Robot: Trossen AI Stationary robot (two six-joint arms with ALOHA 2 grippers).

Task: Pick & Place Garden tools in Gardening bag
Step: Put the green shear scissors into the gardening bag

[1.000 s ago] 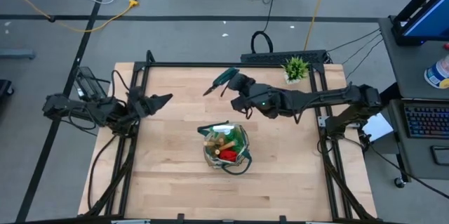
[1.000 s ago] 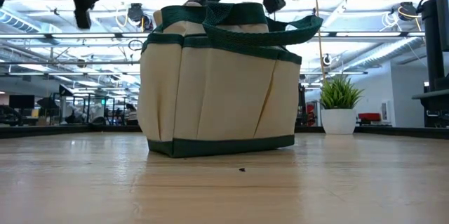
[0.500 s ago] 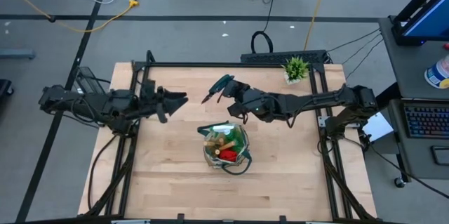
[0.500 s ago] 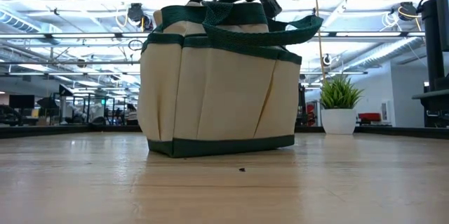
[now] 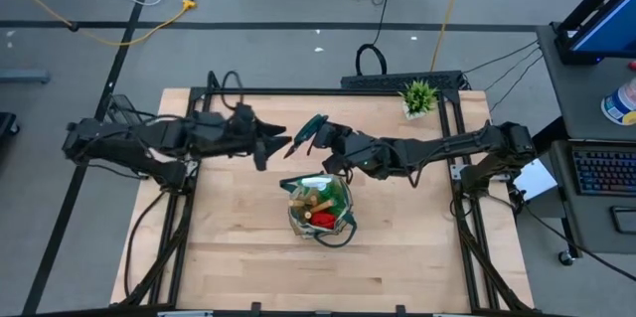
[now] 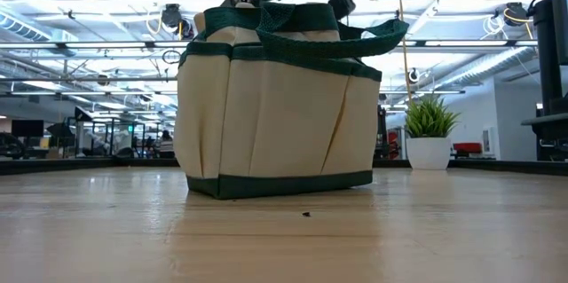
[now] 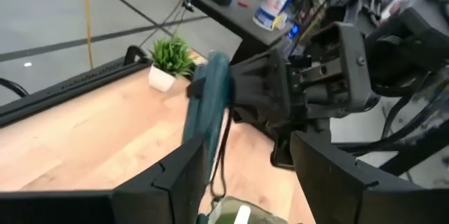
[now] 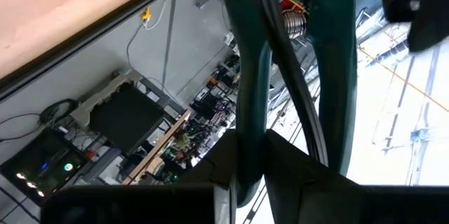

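The beige gardening bag (image 5: 320, 208) with green trim stands upright on the table's middle; it also shows in the low view (image 6: 275, 106). Wooden handles (image 5: 314, 198) and something red (image 5: 320, 219) stick out of its top. My right gripper (image 5: 322, 141) is shut on the dark pruning shears (image 5: 304, 128) with teal handles, in the air just beyond the bag's far side. My left gripper (image 5: 281, 142) is open and empty, close to the shears' free tip. In the left wrist view its fingers (image 7: 175, 175) stand in front of the shears (image 7: 207, 104) without touching them. My right gripper pinches the shears by their teal handles (image 8: 247, 122), near the handles' free ends, between its two fingers. The fingers come level from the table's right and lie along the shears. The shears are lifted clear, and their spring (image 8: 295, 17) and blade end point toward my left gripper.
A small potted green plant (image 5: 418, 96) stands at the table's far right corner. A dark frame rail (image 5: 328, 91) runs along the far edge. Bare wood lies left, right and near of the bag.
My left gripper has travelled toward the table's right, up to the shears, staying open. My right gripper has carried the shears a little toward the table's left and near edge, toward the left gripper. The bag has stayed put.
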